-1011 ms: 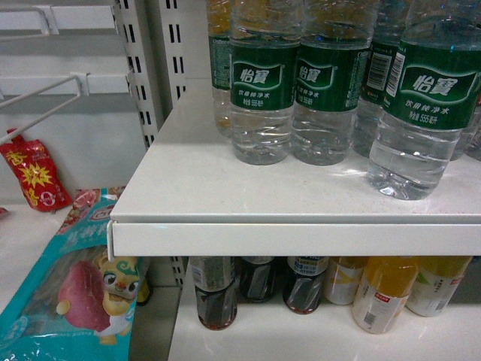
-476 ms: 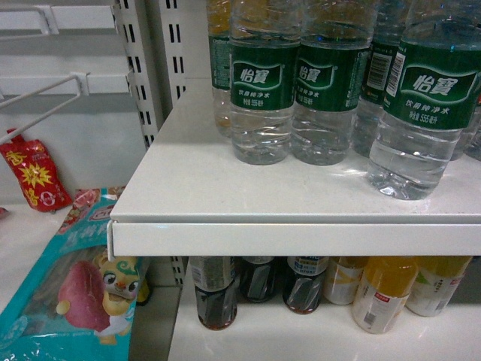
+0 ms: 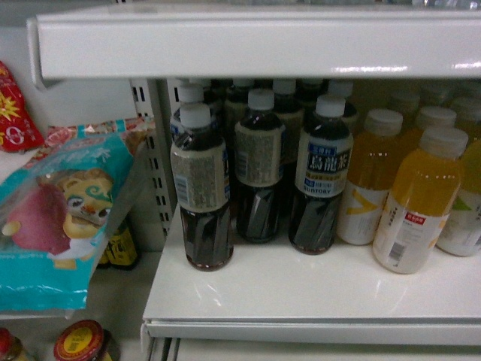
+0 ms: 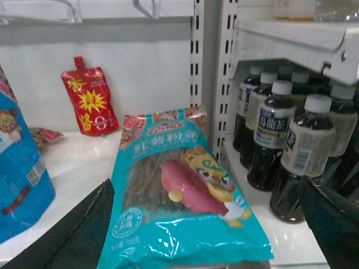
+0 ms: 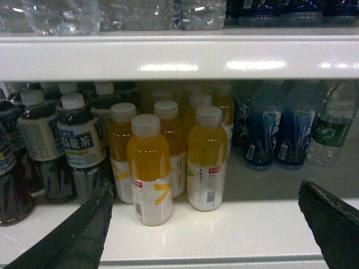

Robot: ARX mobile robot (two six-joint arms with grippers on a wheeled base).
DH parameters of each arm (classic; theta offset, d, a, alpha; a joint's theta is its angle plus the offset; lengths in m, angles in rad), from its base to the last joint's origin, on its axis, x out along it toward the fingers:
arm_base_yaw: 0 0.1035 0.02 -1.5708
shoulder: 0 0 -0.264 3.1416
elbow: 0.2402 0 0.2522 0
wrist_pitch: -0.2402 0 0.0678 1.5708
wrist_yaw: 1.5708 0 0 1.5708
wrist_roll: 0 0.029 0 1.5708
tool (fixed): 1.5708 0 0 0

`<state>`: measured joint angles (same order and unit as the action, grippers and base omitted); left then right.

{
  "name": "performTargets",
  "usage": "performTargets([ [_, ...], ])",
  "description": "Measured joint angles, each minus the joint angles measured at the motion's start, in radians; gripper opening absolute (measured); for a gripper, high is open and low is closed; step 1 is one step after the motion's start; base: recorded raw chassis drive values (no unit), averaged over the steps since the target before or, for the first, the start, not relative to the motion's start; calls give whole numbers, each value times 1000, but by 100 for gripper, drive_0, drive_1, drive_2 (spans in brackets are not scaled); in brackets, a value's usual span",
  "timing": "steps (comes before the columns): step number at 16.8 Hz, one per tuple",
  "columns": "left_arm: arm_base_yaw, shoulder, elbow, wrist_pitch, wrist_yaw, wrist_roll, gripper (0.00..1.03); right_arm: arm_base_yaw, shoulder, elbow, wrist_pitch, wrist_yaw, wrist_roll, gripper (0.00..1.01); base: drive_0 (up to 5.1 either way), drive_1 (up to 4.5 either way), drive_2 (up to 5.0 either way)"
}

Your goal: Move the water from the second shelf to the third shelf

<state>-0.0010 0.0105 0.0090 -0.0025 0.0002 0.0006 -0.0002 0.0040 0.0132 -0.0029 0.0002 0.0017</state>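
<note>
White shop shelving fills every view, its slotted uprights dividing a snack bay from a drinks bay.

Nearest to me, both my tools hang released: the left tool [image 4: 207, 224] shows its two dark fingers spread wide over a teal sweet-potato snack bag [image 4: 179, 190], and the right tool [image 5: 207, 224] is spread the same way before the lower shelf [image 5: 224, 230], grasping nothing.

On that shelf, front to back, stand yellow juice bottles [image 5: 150, 176] with white caps, full nearly to the neck. To their left are dark tea bottles [image 3: 201, 192] with beige and blue labels, also full. To their right are blue-labelled bottles [image 5: 265, 131], and beside those one clear bottle with a green label [image 5: 331, 130], which may be the same water, though it is too dim to tell.

Farther and higher, the water [image 5: 61, 14] stands in a row on the upper shelf [image 5: 179, 56]. Only the clear ribbed bottoms show at the top of my right wrist view.

I judge a full bottle to be fairly heavy, with thin walls that give under a hard squeeze and smooth plastic that can slip. I would take it around the ribbed middle, at or just under the label, where the ridges give my fingers some bite and the weight stays balanced.
</note>
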Motion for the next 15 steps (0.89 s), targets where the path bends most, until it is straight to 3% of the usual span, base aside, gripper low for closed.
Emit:
performTargets([
  [15,0,0,0,-3,0,0,98,0,0,0,-2,0,-2,98,0,0,0],
])
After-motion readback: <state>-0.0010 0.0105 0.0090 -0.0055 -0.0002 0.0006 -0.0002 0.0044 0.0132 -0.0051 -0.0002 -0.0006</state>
